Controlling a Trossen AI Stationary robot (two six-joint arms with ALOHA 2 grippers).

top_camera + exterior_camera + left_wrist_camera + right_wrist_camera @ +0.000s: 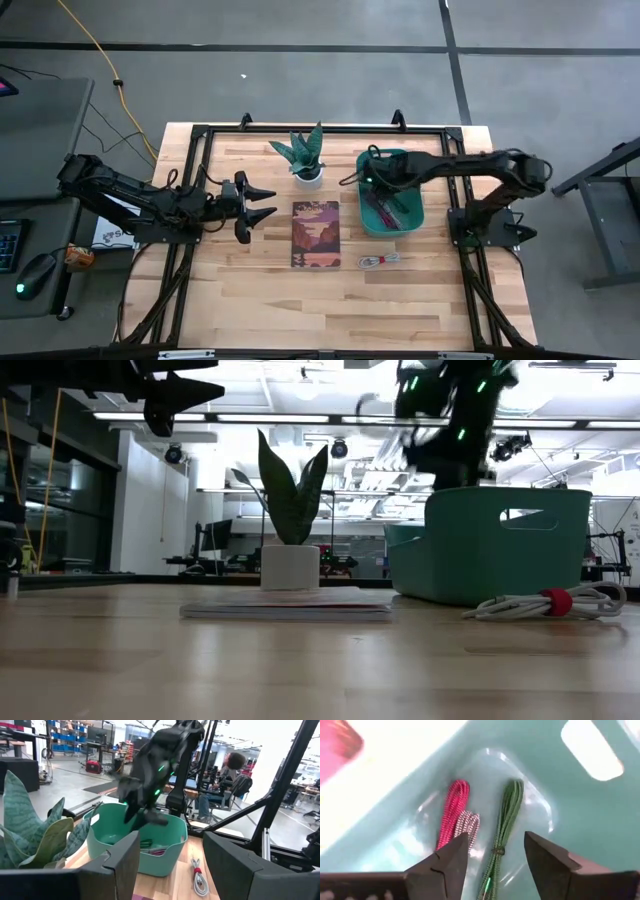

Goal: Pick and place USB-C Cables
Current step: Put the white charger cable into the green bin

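A teal bin [392,195] stands on the table's right half and holds coiled cables: a pink one [451,812], a pink-and-white one [466,822] and a green one [505,822] on its floor. A white coiled cable [379,261] with a red tie lies on the table near the bin's near side, also seen low [548,603]. My right gripper [495,851] hangs open above the bin's inside, over the green cable, touching nothing. My left gripper [262,200] is open, raised over the table's left half.
A potted plant [305,158] in a white pot stands left of the bin. A picture book [316,233] lies flat at the table's middle. A person sits in the room beyond the table [235,770]. Bare wood lies along the near edge.
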